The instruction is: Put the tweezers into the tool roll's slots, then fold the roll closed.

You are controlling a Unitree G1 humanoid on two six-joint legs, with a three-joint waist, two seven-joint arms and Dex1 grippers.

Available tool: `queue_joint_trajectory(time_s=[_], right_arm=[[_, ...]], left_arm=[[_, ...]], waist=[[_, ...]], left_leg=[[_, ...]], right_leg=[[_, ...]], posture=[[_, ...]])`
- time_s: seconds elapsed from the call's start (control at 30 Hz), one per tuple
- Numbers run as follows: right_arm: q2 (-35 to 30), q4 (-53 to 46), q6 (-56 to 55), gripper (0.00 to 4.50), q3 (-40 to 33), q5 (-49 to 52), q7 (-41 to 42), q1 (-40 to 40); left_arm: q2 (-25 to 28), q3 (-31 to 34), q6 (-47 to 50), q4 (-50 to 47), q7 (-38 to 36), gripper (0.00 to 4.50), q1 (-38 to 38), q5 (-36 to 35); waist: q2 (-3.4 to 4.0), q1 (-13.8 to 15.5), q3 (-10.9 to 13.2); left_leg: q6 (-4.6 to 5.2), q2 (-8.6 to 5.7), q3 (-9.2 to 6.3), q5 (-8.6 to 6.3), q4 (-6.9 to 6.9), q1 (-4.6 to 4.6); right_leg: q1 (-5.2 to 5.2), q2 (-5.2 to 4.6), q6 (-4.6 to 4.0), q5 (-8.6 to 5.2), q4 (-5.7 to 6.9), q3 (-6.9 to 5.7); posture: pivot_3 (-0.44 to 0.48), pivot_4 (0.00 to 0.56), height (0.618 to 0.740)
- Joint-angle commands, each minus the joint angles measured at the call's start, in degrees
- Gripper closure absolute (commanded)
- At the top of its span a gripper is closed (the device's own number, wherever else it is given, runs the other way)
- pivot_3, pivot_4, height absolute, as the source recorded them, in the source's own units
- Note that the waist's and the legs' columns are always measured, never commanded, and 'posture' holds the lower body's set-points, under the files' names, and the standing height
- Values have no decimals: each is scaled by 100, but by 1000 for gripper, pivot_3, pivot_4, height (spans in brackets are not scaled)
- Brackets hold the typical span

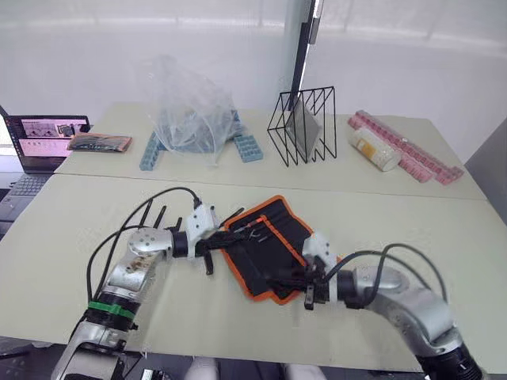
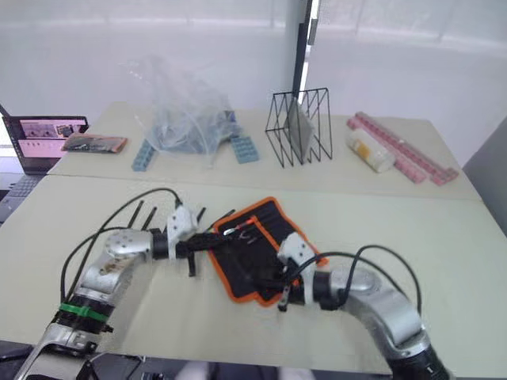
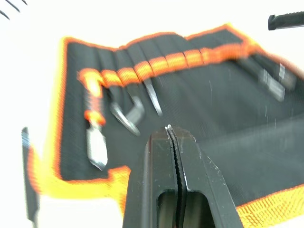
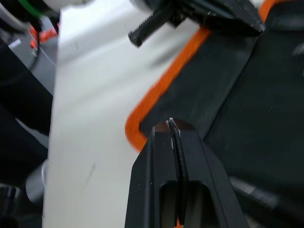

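While the left gripper (image 1: 208, 255) sits clenched, fingers pressed together, at the left edge of the tool roll (image 1: 265, 245), the roll lies partly folded on the pale green table (image 1: 444, 237) between both arms, tweezers (image 3: 151, 95) lying loose to its left. The right gripper (image 1: 309, 289), likewise pinched tight on nothing, rests at the roll's near corner.

Light: bright, even, from the pale backdrop behind.
Shadows: faint.
Glare: table (image 3: 28, 95) washes out white.
Blur: wrist views smeared, soft.
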Motion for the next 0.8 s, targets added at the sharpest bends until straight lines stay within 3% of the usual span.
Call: queue_joint_trajectory(time_s=[0.03, 0.13, 0.23, 0.47, 0.63, 0.67, 0.73, 0.8], right_arm=[[-208, -225, 284, 4500, -684, 808, 203, -120], [-289, 111, 67, 4500, -1005, 631, -15, -198], [-406, 448, -502, 4500, -1210, 96, -194, -1], [-126, 973, -1779, 4500, -2317, -124, -330, 1150], [-175, 2372, -3070, 4500, -3110, -839, -644, 1546], [-273, 2750, -3223, 4089, -3281, -956, -721, 1576], [-372, 3166, -3436, 3770, -3439, -1082, -757, 1596], [-537, 3692, -3711, 3074, -3804, -1072, -650, 1751]], left_arm=[[397, 679, 873, -1066, -111, 4474, 153, -930], [758, 1402, 1692, -1675, 63, 4474, 592, -1681], [1126, 2258, 1887, -1871, 258, 4474, 1422, -1805], [1169, 4273, 1062, -1304, 741, 2354, 3503, -1281], [809, 5222, 367, -868, 817, 661, 4650, -1154], [688, 5398, 214, -784, 867, 190, 4830, -1157], [561, 5558, 12, -694, 921, 0, 5014, -1156], [414, 5800, -376, -353, 1077, 0, 5166, -1071]], waist=[[1, 4, 1], [1, -11, 7], [0, -22, 12], [-3, 38, 22], [-6, 29, 23], [-7, 39, 24], [-9, 42, 24], [-9, 45, 24]], left_leg=[[0, 0, 0, 0, 0, -13], [9, -1, 2, -5, 0, -17], [11, 1, 3, -7, -1, -8], [9, 1, 7, -7, -5, -7], [8, 1, 22, -7, -5, 0], [6, 0, 26, -6, -5, 7], [4, -1, 26, -5, -5, 7], [4, 0, 27, -4, -5, 10]], right_leg=[[-11, 0, -12, 7, 1, 0], [-13, -5, -32, 18, -2, -1], [-12, -5, -20, 6, -1, -1], [-14, -9, -10, -5, -3, -2], [-10, -15, -10, -6, -10, 3], [-5, -19, -10, -5, -12, 5], [-7, -18, -11, -5, -10, 5], [-6, -17, -14, -7, -7, 6]], posture=[[0, 150, 720], [0, 150, 720], [0, 150, 720], [0, 150, 720], [0, 150, 720], [0, 150, 720], [0, 150, 720], [0, 150, 720]])
